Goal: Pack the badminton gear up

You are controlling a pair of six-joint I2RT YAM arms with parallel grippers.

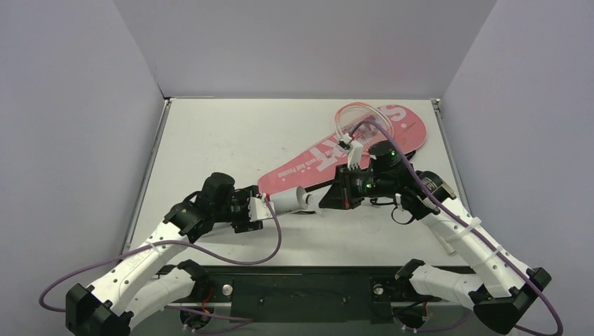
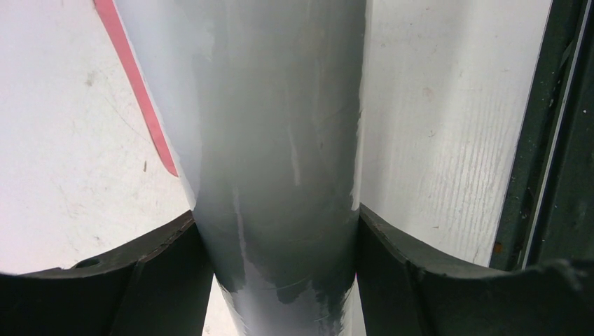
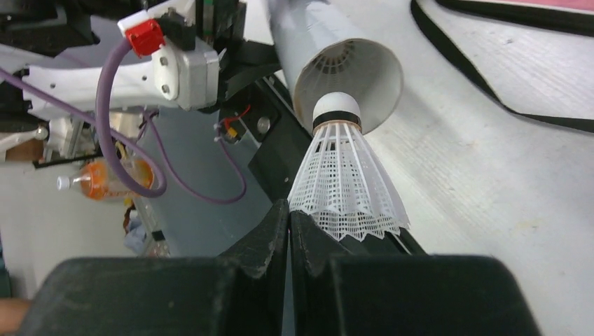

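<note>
Top external: the table (image 1: 224,133) is boxed in by grey walls on three sides, with bare room across its left and far parts. The pink cover (image 1: 378,136) lies slantwise toward the far right corner, its wide end close to the right edge, and the rackets (image 1: 354,106) rest on that end. Near the middle, the left gripper (image 1: 274,204) holds the white tube (image 1: 294,201) level, its open mouth facing the right gripper (image 1: 328,199) just beside it.

Left wrist: the tube fills the middle, and the two fingers (image 2: 161,273) are spread wide and pressed against its sides. A pink sliver of the cover shows at the left, and the table's dark near edge runs down the right.

Right wrist: the fingers (image 3: 259,238) are pressed tight together, pinching the skirt rim of a shuttlecock (image 3: 347,182). Its cork tip sits right at the tube's mouth. The black strap (image 3: 490,77) curls on the table to the right, clear of both.
</note>
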